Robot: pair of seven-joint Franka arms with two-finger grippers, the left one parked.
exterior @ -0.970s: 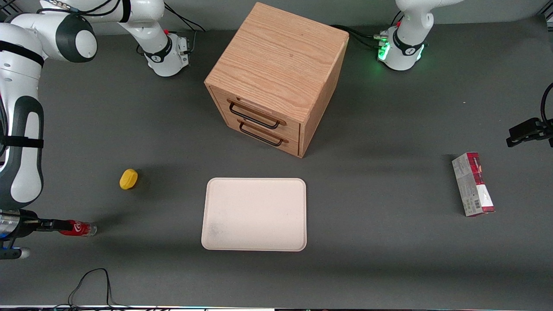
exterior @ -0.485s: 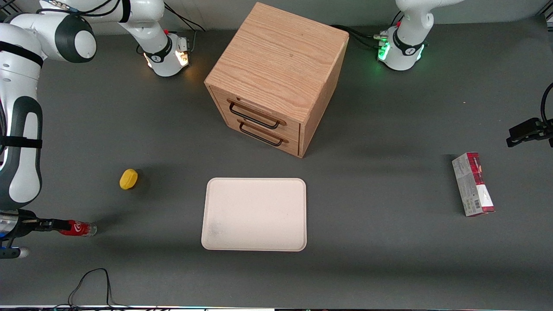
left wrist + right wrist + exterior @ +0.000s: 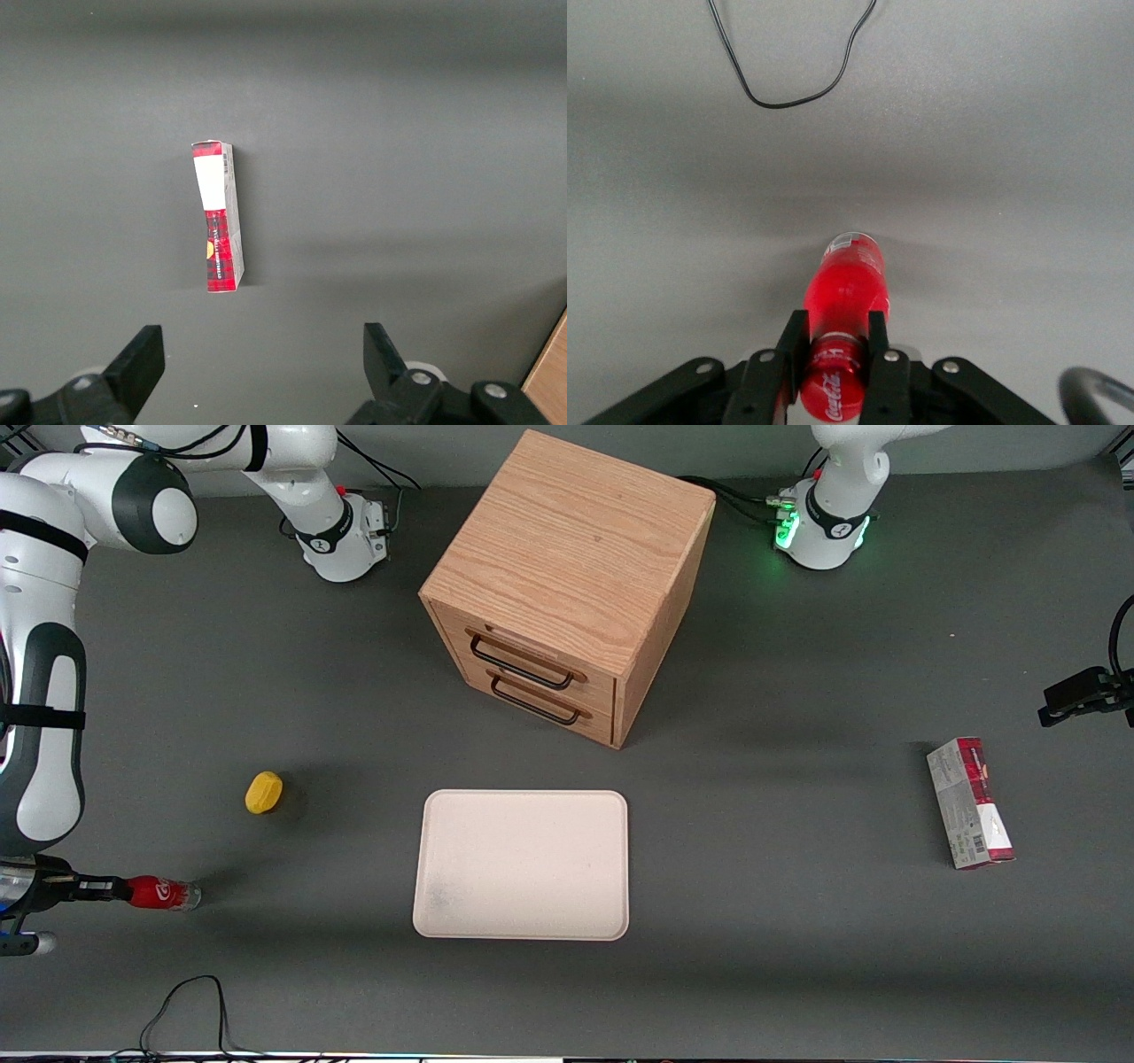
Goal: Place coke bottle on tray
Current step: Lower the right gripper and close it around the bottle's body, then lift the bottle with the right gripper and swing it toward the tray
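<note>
The coke bottle (image 3: 164,893) stands at the working arm's end of the table, with red cap, red label and clear base. My gripper (image 3: 120,887) is shut on its capped neck. In the right wrist view the black fingers (image 3: 799,341) clamp the cap from both sides, the gripper (image 3: 838,326) holds the bottle (image 3: 850,279) pointing away toward the grey table, and whether its base touches the table does not show. The cream tray (image 3: 523,797) lies flat near the table's middle, well apart from the bottle, with nothing on it.
A wooden two-drawer cabinet (image 3: 567,584) stands farther from the camera than the tray. A yellow object (image 3: 264,792) lies near the bottle. A red-and-grey carton (image 3: 970,802) lies toward the parked arm's end, also in the left wrist view (image 3: 219,217). A black cable (image 3: 182,1010) loops at the front edge.
The gripper has closed on the bottle and shifted only very slightly; a little more of the bottle's red top shows past the fingers. Nothing else has moved.
</note>
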